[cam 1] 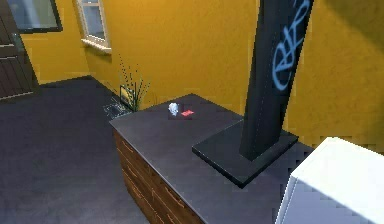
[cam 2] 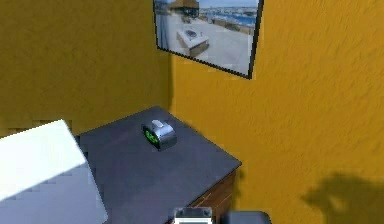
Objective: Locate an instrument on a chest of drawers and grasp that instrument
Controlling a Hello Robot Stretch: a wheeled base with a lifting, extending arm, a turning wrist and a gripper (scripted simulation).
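Observation:
A chest of drawers (cam 1: 175, 150) with a dark top and wooden drawer fronts runs across the forward view. On its far end lie a small pale object (cam 1: 173, 108) and a small red object (cam 1: 188, 115). A tall dark column with a blue pattern (cam 1: 272, 70) stands on a flat black base (cam 1: 240, 152) on the top. In the arm side view a grey clock with a green face (cam 2: 158, 133) sits on the dark top (cam 2: 190, 165). At that view's bottom edge the gripper (cam 2: 205, 217) barely peeks in, with a white square beside the dark arm end. I cannot tell whether it holds anything.
A white box (cam 1: 335, 185) stands at the forward view's bottom right, and again at the arm side view's left (cam 2: 40, 170). A spiky plant (cam 1: 132, 90) stands past the chest's far end. Yellow walls close the corner, with a framed picture (cam 2: 208, 35). Dark open floor (cam 1: 55, 150) lies at the forward view's left.

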